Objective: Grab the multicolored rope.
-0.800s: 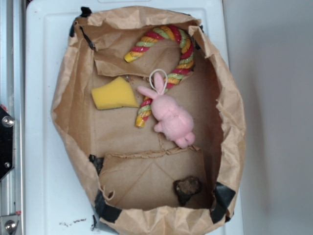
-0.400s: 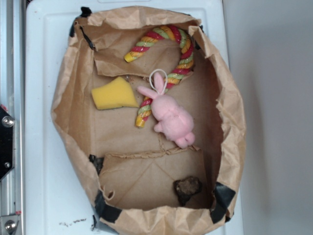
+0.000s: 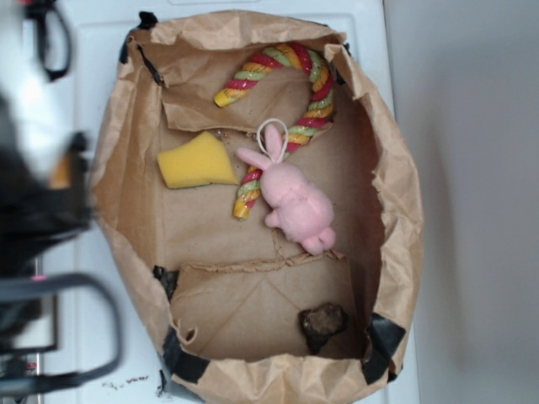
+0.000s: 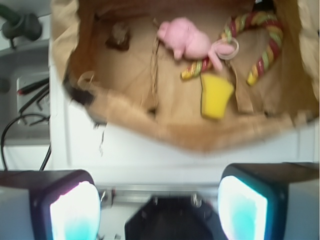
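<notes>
Hand (image 4: 159,200): pads spread wide, nothing between them; hovers off the bag's side, over the white bench (image 4: 150,150).
Multicolored rope (image 3: 316,88): lies in the paper bag (image 3: 396,194), cane-shaped, its hook towards the bag's far end.
Neighbours: pink plush bunny (image 3: 295,202) overlaps the rope's straight leg; yellow sponge (image 3: 195,162) just beside the lower tip.
Step in hand: approach, by judgement.
Advice: descend on the bare curved section, clear of the bunny and bag wall, pads straddling the cord.

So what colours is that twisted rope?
Red, yellow and pale green stripes on the rope; exterior view shows it best.
</notes>
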Robot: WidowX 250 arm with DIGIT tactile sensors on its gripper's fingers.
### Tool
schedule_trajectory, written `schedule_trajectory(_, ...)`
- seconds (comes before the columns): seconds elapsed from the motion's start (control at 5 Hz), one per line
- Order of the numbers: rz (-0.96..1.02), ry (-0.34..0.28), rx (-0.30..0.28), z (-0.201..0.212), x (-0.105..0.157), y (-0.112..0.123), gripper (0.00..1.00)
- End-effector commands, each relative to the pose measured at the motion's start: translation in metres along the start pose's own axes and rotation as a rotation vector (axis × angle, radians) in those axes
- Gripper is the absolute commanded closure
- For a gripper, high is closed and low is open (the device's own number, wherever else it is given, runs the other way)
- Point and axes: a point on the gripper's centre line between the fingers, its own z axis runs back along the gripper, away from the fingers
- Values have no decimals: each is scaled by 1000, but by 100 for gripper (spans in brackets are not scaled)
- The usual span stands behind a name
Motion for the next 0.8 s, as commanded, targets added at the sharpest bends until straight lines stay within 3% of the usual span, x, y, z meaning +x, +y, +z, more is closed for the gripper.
schedule_trajectory(0.0,77,-48,22,-32,51,25,0)
schedule_trajectory(0.4,109,-48,64,-53,74,41,0)
schedule_trajectory(0.6,197,-25,59,-50,68,54,0)
